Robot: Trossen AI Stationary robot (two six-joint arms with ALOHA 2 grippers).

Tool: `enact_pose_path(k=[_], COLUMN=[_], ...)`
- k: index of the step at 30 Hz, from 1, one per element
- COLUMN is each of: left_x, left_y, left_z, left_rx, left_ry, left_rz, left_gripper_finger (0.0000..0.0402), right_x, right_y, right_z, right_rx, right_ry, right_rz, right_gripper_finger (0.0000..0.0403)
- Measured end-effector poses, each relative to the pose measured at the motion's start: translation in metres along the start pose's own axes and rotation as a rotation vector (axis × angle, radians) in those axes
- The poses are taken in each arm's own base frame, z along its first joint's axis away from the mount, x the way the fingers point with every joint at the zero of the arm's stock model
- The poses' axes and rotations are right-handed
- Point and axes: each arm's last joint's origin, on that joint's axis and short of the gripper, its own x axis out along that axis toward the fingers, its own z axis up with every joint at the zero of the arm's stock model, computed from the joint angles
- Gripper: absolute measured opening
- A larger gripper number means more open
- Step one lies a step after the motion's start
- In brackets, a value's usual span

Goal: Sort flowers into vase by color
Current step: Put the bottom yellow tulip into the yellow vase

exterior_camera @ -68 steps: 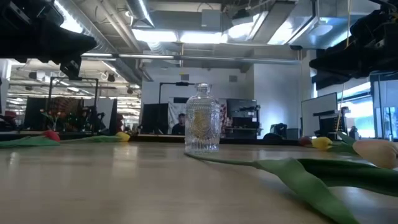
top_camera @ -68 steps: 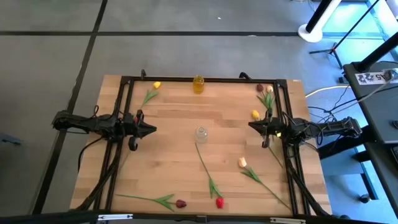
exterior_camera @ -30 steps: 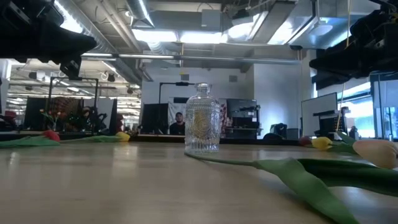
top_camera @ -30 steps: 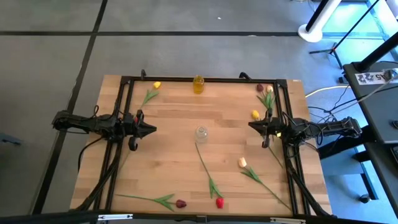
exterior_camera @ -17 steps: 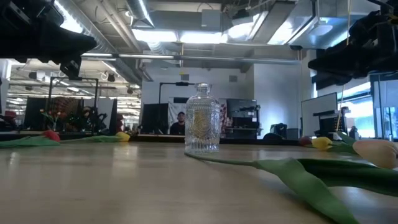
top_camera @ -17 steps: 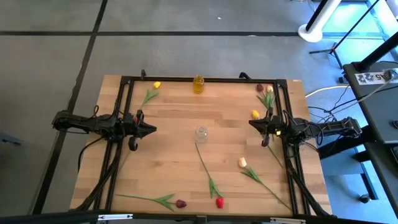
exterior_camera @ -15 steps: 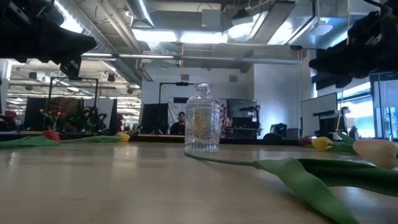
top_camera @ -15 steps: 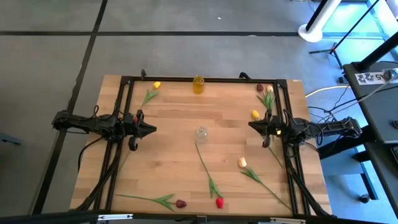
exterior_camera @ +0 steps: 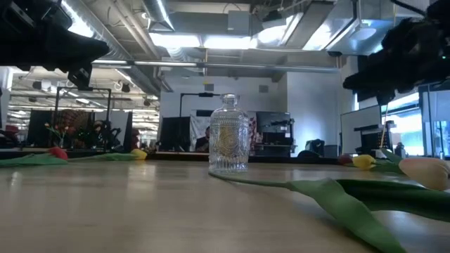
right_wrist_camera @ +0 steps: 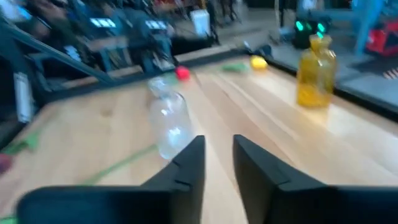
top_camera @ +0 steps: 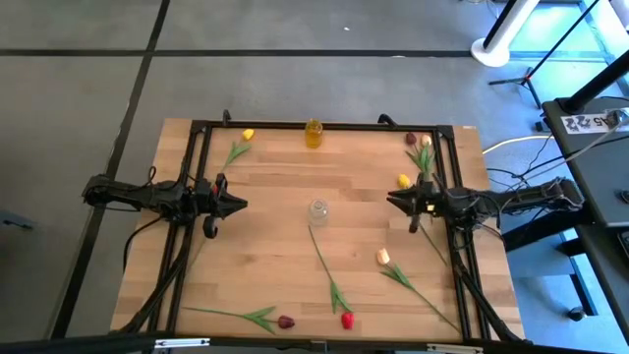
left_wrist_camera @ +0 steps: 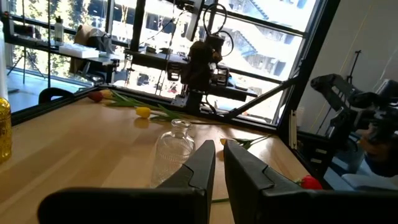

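Several artificial tulips lie flat on the wooden table, none held. A yellow tulip (top_camera: 248, 134) is at the far left. A maroon tulip (top_camera: 411, 139) and a cream tulip (top_camera: 426, 141) are at the far right, with another yellow tulip (top_camera: 403, 181) below them. A cream tulip (top_camera: 382, 257), a red tulip (top_camera: 347, 320) and a maroon tulip (top_camera: 286, 322) lie near the front. A clear glass vase (top_camera: 318, 210) stands mid-table and a yellow vase (top_camera: 314, 133) at the far edge. My left gripper (top_camera: 243, 205) hovers shut left of the clear vase. My right gripper (top_camera: 389, 200) hovers right of it, slightly open.
A dark metal frame (top_camera: 324, 125) runs around the table's far and side edges. The red tulip's long stem (top_camera: 322, 258) reaches from beside the clear vase toward the near edge. Bare wood lies between each gripper and the clear vase.
My right gripper has moved a little toward the table's left, closer to the clear vase, as its arm stretched out. The left arm and all the flowers have stayed put.
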Motion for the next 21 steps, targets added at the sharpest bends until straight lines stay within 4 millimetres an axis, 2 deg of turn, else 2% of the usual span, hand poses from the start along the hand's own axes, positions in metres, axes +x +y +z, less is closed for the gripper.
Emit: enact_pose_path(k=[5,9,15,21], left_x=[0.000,0.000,0.000,0.000], left_y=[0.000,0.000,0.000,0.000], left_z=[0.000,0.000,0.000,0.000], left_rx=[0.000,0.000,0.000,0.000], left_ry=[0.000,0.000,-0.001,-0.001], left_rz=[0.000,0.000,0.000,0.000], left_gripper_finger=[0.0032,0.0032,0.0032,0.0032], right_x=[0.015,0.025,0.041,0.055], right_y=[0.006,0.011,0.009,-0.019], right_z=[0.009,0.022,0.038,0.029], right_rx=[-0.001,0.008,0.004,0.102], right_ry=[0.174,0.363,0.570,0.803], right_rz=[-0.116,-0.280,-0.504,-0.618], right_gripper_finger=[0.0160,0.0198,0.0215,0.0215])
